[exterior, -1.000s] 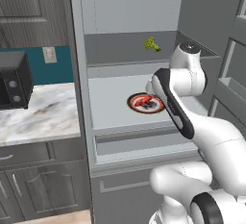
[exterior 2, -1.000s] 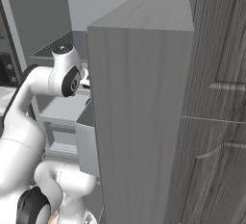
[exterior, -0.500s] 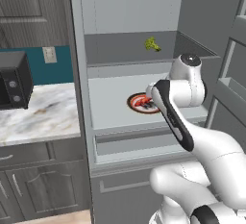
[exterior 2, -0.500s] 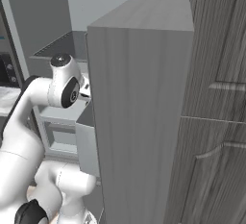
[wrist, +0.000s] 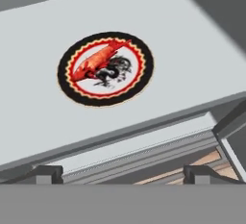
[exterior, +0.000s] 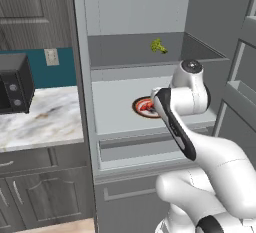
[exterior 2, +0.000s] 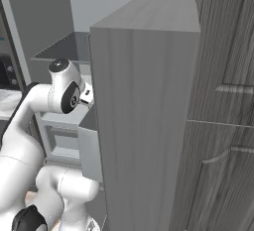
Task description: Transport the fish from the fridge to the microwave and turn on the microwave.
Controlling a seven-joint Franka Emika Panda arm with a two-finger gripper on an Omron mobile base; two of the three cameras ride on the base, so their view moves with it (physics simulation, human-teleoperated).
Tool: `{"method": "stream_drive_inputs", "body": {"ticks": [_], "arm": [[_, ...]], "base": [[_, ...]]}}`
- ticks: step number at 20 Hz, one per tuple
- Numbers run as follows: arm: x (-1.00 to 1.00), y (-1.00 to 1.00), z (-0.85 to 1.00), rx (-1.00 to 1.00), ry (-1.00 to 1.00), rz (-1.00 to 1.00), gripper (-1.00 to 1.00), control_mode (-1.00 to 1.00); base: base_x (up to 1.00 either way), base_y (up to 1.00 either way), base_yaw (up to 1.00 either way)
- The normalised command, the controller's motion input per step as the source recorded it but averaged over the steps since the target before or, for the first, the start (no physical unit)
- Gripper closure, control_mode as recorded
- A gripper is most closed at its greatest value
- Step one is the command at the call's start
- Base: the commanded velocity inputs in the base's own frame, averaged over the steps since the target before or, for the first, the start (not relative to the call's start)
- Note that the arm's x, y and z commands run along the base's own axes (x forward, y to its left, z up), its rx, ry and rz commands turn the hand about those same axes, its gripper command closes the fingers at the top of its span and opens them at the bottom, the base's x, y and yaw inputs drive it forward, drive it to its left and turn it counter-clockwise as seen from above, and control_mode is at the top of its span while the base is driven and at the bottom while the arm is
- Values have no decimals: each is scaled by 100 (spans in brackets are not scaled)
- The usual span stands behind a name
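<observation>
Fish (wrist: 98, 58) on a plate (wrist: 139, 81) on the fridge (exterior: 130, 14) shelf, vegetable (exterior: 158, 46) one shelf above, behind.

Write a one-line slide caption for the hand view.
Open tool looks down at the fish on its plate on the fridge shelf.

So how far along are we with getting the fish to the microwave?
Early. The fridge stands open and the fish lies on its plate on the shelf. The open claw points at it, short of touching. Grasp, carry to the microwave and switching on are all left.
</observation>
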Motion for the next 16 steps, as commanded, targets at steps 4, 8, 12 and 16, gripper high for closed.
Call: {"method": "stream_drive_inputs", "body": {"ticks": [4, 8, 12, 16], "arm": [[3, 0, -6, 0, 0, -11, -100, -100], [3, 0, -1, 0, 3, -6, -100, -100], [4, 0, -6, 0, 1, -3, -100, -100], [3, 0, -14, 2, 0, -6, -100, -100]], "base": [[0, 0, 0], [0, 0, 0], [0, 0, 0], [0, 0, 0]]}}
